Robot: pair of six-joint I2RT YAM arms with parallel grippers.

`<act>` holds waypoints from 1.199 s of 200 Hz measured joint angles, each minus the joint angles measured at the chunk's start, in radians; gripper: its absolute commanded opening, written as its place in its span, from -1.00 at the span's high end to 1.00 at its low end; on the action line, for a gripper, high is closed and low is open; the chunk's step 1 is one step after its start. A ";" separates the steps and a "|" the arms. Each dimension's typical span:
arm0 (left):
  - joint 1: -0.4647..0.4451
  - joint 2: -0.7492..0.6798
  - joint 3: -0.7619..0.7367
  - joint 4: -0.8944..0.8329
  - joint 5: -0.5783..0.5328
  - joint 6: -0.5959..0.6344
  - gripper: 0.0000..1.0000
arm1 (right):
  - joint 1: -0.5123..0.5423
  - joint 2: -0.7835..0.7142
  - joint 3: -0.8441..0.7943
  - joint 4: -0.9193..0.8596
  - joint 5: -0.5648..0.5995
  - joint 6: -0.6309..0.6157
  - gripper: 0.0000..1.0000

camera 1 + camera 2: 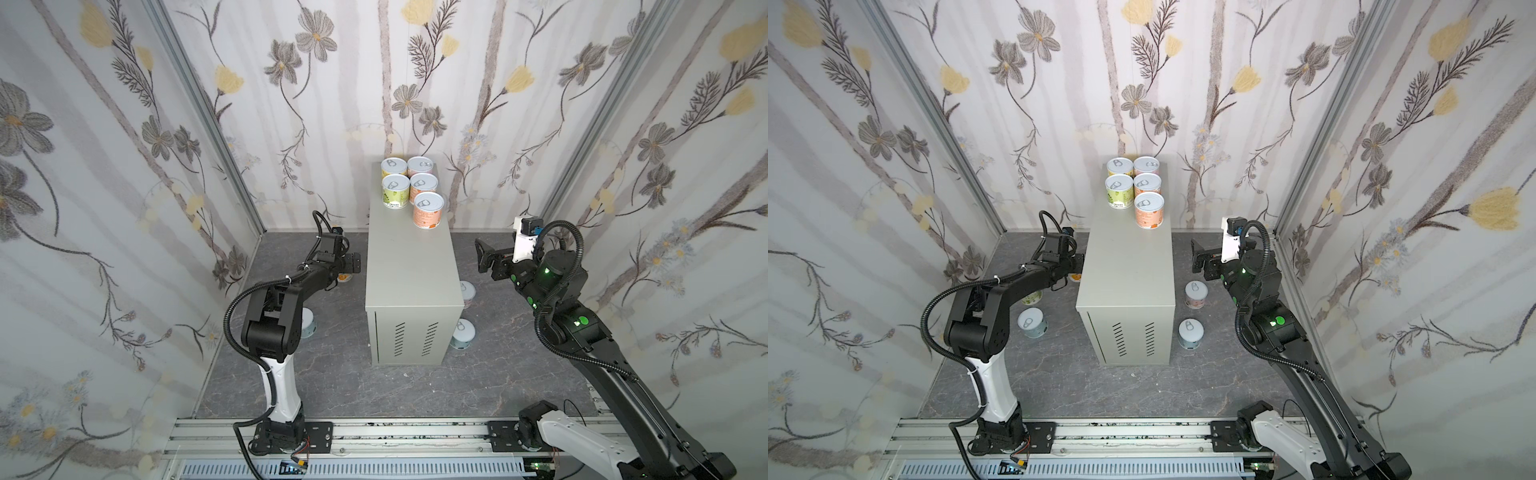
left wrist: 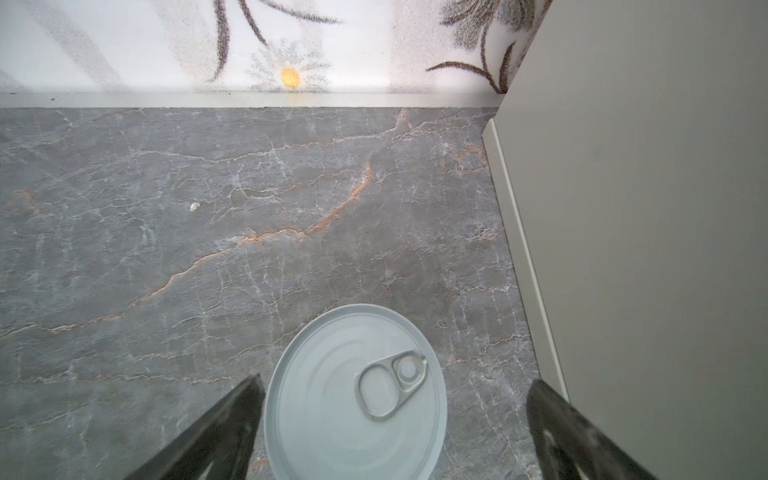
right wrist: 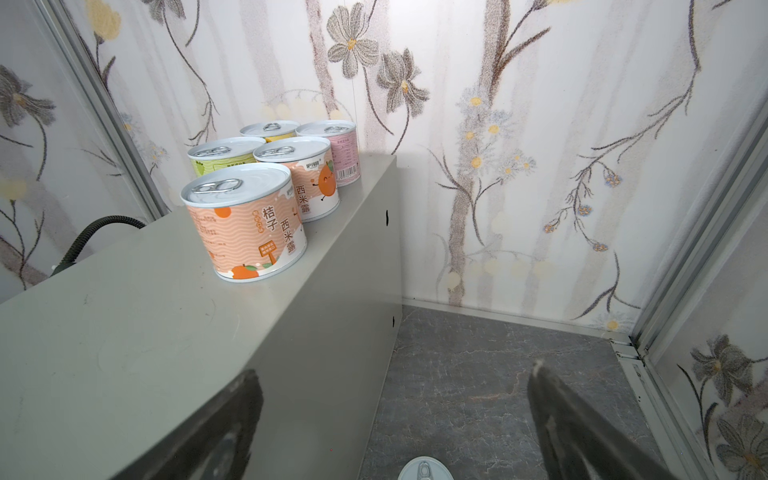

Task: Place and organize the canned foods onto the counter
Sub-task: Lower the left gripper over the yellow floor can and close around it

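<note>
Left wrist view: left gripper (image 2: 395,380) jaws apart above a can (image 2: 316,411); rigid, smooth, likely heavy; clamp its round sidewall.

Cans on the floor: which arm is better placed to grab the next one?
Left. The left gripper is open and lined up on a floor can, one finger each side. The right gripper, also open, sits up by the counter.

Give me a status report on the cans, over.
Left gripper open over a floor can; right gripper open, empty, beside counter. Five cans on counter, five on floor. Nothing blocking.
</note>
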 measured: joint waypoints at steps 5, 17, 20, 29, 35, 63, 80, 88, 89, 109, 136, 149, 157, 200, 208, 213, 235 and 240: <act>0.000 0.000 -0.002 0.000 -0.003 0.000 -1.00 | 0.000 0.001 0.000 0.000 0.000 0.000 -0.99; 0.000 0.000 -0.003 -0.001 -0.008 0.000 -1.00 | 0.000 0.002 0.000 0.000 -0.003 0.000 -0.99; 0.000 0.000 -0.003 -0.002 -0.010 0.000 -1.00 | -0.001 0.002 0.000 0.000 -0.003 0.000 -0.99; 0.000 0.000 -0.003 -0.002 -0.020 0.000 -1.00 | -0.001 0.003 0.000 0.000 -0.003 -0.001 -0.99; 0.000 0.000 -0.003 -0.002 -0.027 0.000 -1.00 | -0.001 0.003 0.000 0.000 -0.003 -0.003 -0.99; 0.000 0.013 -0.003 -0.005 -0.053 0.000 -1.00 | -0.003 0.006 0.000 0.000 -0.003 -0.003 -0.99; 0.000 0.020 -0.002 -0.005 -0.060 0.000 -1.00 | -0.004 0.010 0.000 0.000 -0.006 -0.003 -0.99; 0.000 0.025 0.000 -0.005 -0.063 0.000 -1.00 | -0.004 0.011 0.000 0.000 -0.006 -0.003 -0.99; 0.000 0.026 0.001 -0.005 -0.064 0.000 -1.00 | -0.004 0.012 0.000 0.000 -0.006 -0.003 -0.99; -0.001 0.042 0.006 -0.010 -0.066 0.000 -1.00 | -0.004 0.016 0.000 -0.001 -0.007 -0.003 -0.99; -0.001 0.068 0.023 -0.028 -0.068 0.000 -1.00 | -0.005 0.022 0.000 -0.001 -0.017 -0.003 -0.99; -0.001 0.082 0.033 -0.037 -0.072 -0.001 -1.00 | -0.005 0.025 0.000 -0.002 -0.021 -0.003 -0.99; -0.001 0.090 0.037 -0.044 -0.074 -0.003 -1.00 | -0.005 0.027 0.000 -0.002 -0.022 -0.003 -1.00; -0.001 0.121 0.074 -0.074 -0.077 -0.007 -0.98 | -0.006 0.028 0.000 -0.004 -0.026 -0.003 -0.99; -0.001 0.127 0.082 -0.080 -0.077 -0.008 -0.95 | -0.006 0.028 0.000 -0.004 -0.026 -0.003 -0.99; -0.001 0.130 0.087 -0.086 -0.077 -0.008 -0.93 | -0.006 0.027 0.000 -0.004 -0.026 -0.003 -0.99; -0.001 0.147 0.106 -0.109 -0.077 -0.011 -0.85 | -0.006 0.019 -0.006 -0.004 -0.029 -0.003 -0.99; -0.001 0.151 0.111 -0.115 -0.077 -0.011 -0.83 | -0.007 0.018 -0.007 -0.004 -0.029 -0.003 -0.99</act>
